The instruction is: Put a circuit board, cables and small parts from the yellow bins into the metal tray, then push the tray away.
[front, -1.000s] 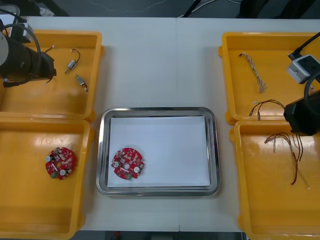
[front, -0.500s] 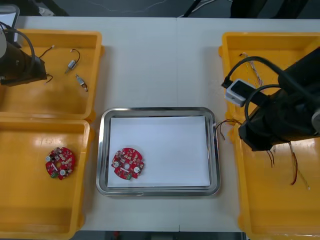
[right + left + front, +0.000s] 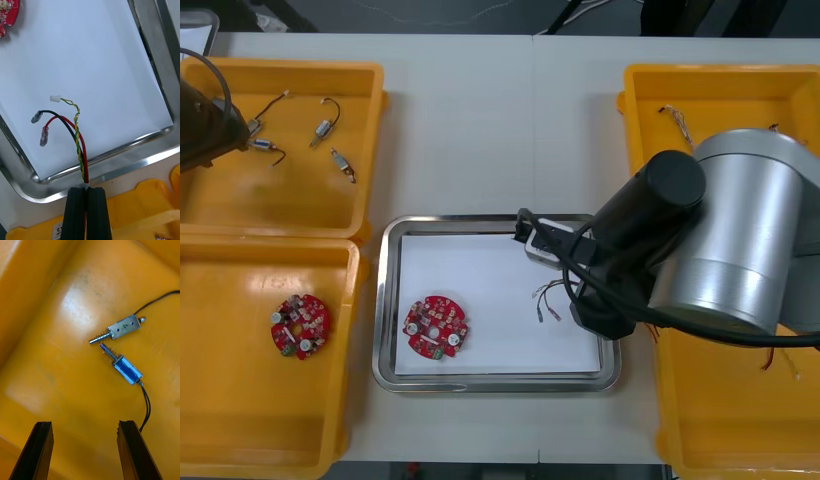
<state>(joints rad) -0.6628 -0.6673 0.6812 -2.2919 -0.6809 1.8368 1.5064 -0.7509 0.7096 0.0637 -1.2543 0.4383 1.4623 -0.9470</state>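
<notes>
My right gripper (image 3: 87, 188) is shut on a red and yellow cable (image 3: 77, 131) whose black, red and white ends hang over the white inside of the metal tray (image 3: 112, 165). In the front view the right arm covers the tray's right side, and the cable ends (image 3: 545, 300) dangle just left of it. A round red circuit board (image 3: 436, 326) lies in the tray (image 3: 385, 300) at its near left. My left gripper (image 3: 84, 423) stands open over the far left yellow bin (image 3: 300, 205), above two small metal parts (image 3: 123, 327) (image 3: 126, 369) with wires.
A second red board (image 3: 301, 326) lies in the near left bin. More small metal parts (image 3: 325, 126) sit in the far left bin. A thin twisted cable (image 3: 675, 118) shows in the far right bin (image 3: 725, 80). The near right bin (image 3: 720, 420) is partly covered by my arm.
My right arm has swung from the right bins to over the tray, carrying the red and yellow cable. The left arm has drawn back toward the table's left edge.
</notes>
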